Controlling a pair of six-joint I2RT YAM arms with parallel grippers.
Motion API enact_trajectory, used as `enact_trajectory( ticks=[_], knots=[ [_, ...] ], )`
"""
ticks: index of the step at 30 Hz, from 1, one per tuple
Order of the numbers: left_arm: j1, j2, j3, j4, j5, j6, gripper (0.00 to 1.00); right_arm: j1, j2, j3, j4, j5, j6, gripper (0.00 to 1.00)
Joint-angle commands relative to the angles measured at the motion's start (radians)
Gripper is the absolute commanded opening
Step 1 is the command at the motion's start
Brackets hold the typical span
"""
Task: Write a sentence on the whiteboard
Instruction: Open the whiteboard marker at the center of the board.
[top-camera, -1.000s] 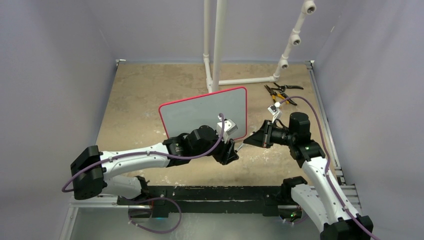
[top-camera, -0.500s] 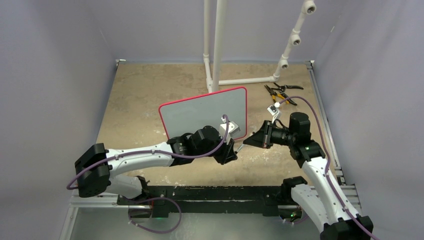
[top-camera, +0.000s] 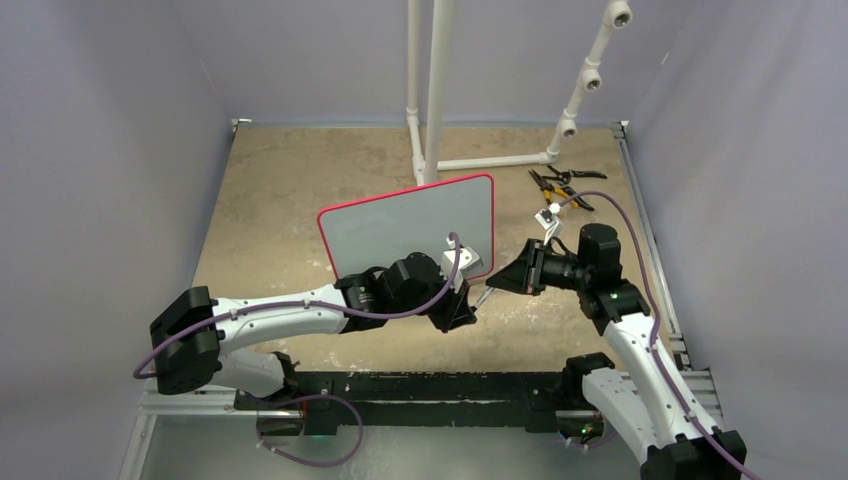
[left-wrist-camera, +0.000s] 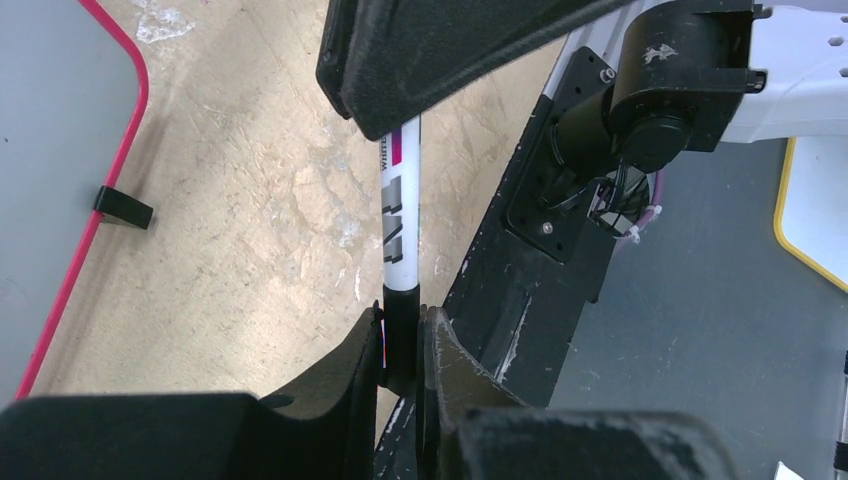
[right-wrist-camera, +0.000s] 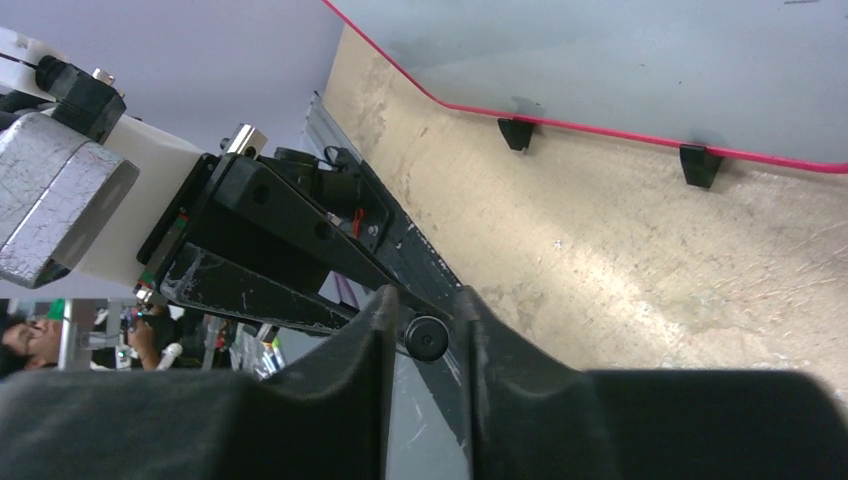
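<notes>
Left wrist view: the marker (left-wrist-camera: 397, 225) is clamped at its black end by the left gripper (left-wrist-camera: 400, 335), with the right gripper (right-wrist-camera: 425, 310) slightly open around its other end, presumably for uncapping.

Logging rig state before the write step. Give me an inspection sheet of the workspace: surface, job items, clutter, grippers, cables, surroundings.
Surface: tan mottled table, scuffed pale patches.
Job's things: whiteboard upright mid-table on black feet, no writing seen on the faces in view; marker held off the table between the arms.
Clutter: pliers at the back right.
Grippers: left gripper shut on the marker's black end; right gripper slightly open around its other end.
Cables: purple cable along each arm, no snag seen.
Surroundings: white pipe frame at the back, grey walls, person outside the rig.
</notes>
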Motion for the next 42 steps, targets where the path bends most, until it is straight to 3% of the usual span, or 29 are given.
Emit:
enact_trajectory(
  ticks=[1, 4, 9, 13, 24, 42],
  knots=[
    [-0.008, 0.0, 0.042, 0.036, 0.023, 0.015, 0.0, 0.001, 0.007, 0.014, 0.035, -0.015, -0.017, 0.16],
    [-0.008, -0.001, 0.041, 0.031, 0.003, 0.007, 0.0, 0.001, 0.006, 0.023, 0.015, -0.005, -0.032, 0.0],
    [-0.008, -0.01, 0.045, -0.081, -0.054, 0.095, 0.0, 0.001, -0.025, 0.086, -0.032, 0.131, -0.056, 0.0],
    [-0.008, -0.034, 0.022, -0.142, -0.015, 0.163, 0.0, 0.001, -0.049, 0.111, -0.015, 0.168, 0.007, 0.0],
    [-0.008, -0.163, -0.105, -0.197, 0.0, 0.181, 0.0, 0.0, 0.007, 0.246, -0.104, 0.145, -0.058, 0.0],
    [-0.008, -0.217, -0.188, -0.173, -0.002, 0.171, 0.0, -0.026, 0.061, 0.417, -0.148, 0.106, -0.079, 0.0]
  ],
)
